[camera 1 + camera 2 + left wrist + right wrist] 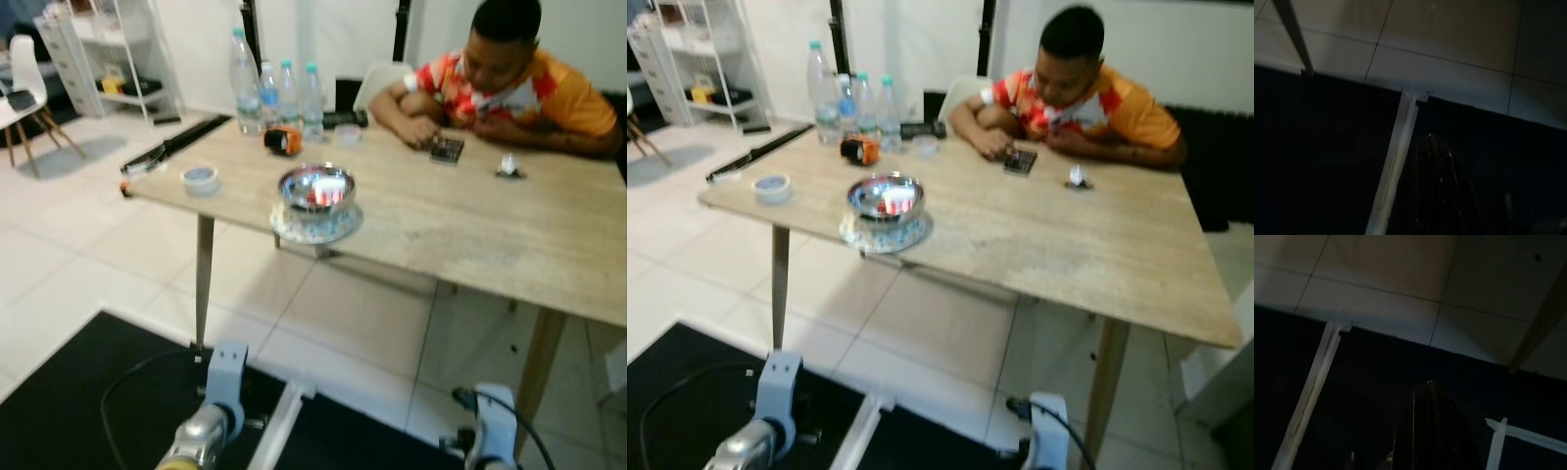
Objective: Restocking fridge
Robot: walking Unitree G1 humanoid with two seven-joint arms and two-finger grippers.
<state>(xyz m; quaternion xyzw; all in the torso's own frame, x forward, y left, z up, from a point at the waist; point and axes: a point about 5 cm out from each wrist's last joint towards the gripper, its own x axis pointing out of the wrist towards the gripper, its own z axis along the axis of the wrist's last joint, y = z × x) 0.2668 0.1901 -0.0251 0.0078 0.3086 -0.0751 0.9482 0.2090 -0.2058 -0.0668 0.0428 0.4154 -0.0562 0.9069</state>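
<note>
Bottles (274, 93) stand on the table (470, 235), well apart from both hanging grippers.

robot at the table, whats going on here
Nothing is being handled yet. The robot faces a wooden table with both arms moving, the left gripper and right gripper pointing at the floor. On the table stand a metal bowl on a round mat, several water bottles and a roll of tape. A person sits at the far side, busy with a small dark object.
</note>
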